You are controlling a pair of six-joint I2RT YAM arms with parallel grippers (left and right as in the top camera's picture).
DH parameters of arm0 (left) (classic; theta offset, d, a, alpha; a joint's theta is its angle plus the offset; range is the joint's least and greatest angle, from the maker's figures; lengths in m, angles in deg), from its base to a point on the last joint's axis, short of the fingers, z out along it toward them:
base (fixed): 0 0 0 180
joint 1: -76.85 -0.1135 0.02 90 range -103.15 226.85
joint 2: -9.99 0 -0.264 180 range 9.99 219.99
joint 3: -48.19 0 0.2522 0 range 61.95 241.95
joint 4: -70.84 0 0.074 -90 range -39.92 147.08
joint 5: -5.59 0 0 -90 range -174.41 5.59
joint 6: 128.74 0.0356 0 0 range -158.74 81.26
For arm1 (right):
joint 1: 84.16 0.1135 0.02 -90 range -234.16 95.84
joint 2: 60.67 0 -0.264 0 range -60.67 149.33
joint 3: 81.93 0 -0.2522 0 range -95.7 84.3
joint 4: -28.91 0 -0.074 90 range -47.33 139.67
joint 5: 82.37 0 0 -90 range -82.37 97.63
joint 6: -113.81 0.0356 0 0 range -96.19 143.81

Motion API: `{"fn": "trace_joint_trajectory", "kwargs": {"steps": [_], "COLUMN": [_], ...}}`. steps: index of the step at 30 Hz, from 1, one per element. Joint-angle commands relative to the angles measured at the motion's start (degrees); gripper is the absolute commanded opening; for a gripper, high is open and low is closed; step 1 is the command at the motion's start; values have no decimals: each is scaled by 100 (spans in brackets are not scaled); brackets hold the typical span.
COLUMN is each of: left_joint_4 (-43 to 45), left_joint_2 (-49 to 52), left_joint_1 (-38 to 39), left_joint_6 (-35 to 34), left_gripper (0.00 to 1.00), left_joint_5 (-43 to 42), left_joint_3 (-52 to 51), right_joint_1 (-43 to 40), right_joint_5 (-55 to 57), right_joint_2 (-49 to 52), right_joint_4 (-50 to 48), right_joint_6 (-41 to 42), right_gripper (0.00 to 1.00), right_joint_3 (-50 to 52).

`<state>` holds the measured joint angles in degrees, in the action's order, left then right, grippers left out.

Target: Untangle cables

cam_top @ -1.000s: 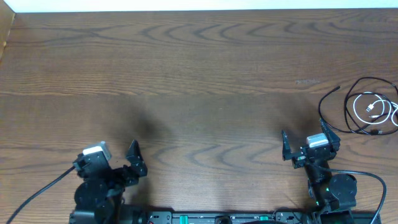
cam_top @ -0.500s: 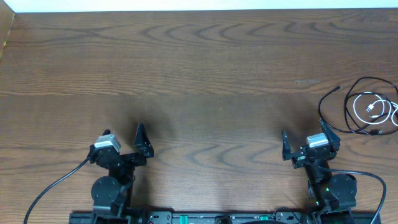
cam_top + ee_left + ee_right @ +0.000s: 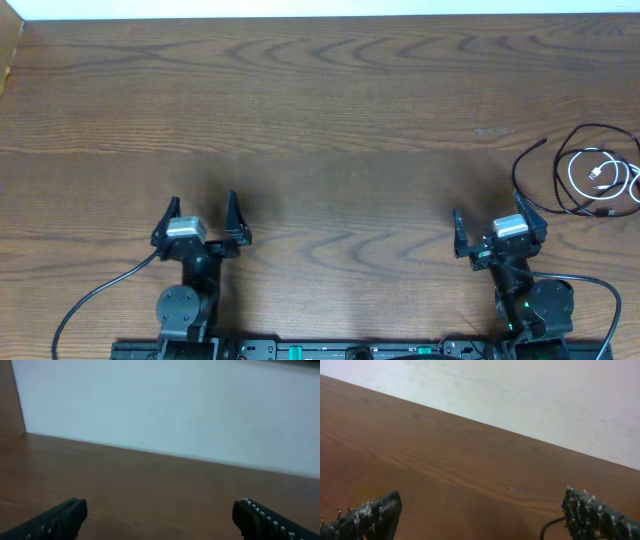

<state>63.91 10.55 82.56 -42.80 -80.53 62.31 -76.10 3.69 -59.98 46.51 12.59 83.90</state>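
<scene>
The cables [image 3: 585, 170] lie in a loose heap at the far right of the table [image 3: 340, 120], ahead of and to the right of the right gripper [image 3: 490, 218] and well apart from the left gripper [image 3: 202, 208]. Black loops [image 3: 522, 162] ring a small white coil [image 3: 570, 172], and the heap runs up to the right border of the overhead view, so its full extent cannot be seen.

Both grippers hover well above the table near the front edge, fingers spread wide and empty.

The cables look thin, light and limp. They will likely drag and slide on the smooth wood rather than lift cleanly, and pulling one strand will probably tow the others. The free black plug end [image 3: 544, 143], poking out toward the upper left of the heap, looks like the best place to pinch. A second grip on the white coil would let the two be drawn apart.

Open wood stretches left and forward of the heap, giving room to lay strands out. To the right the table edge may be close, so pulls are safer toward the middle.
</scene>
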Motion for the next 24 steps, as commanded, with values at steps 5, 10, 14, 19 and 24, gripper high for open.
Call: {"fn": "trace_joint_trajectory", "kwargs": {"steps": [5, 10, 14, 19, 24], "left_joint_4": [-1099, -1088, -1084, -1084, -1084], "left_joint_2": [-48, -50, -50, -50, -50], "left_joint_1": [-28, -28, -28, -28, -28], "left_joint_6": [470, 654, 509, 509, 509], "left_gripper": [98, 98, 98, 98, 98], "left_joint_5": [-492, -588, -581, -581, -581], "left_joint_3": [-13, -13, -13, -13, -13], "right_joint_1": [20, 20, 20, 20, 20], "right_joint_5": [57, 57, 57, 57, 57], "right_joint_2": [-39, -42, -39, -42, -39], "right_joint_4": [26, 26, 26, 26, 26], "right_joint_6": [2, 2, 2, 2, 2], "right_gripper": [99, 99, 99, 99, 99], "right_joint_3": [9, 9, 9, 9, 9]}}
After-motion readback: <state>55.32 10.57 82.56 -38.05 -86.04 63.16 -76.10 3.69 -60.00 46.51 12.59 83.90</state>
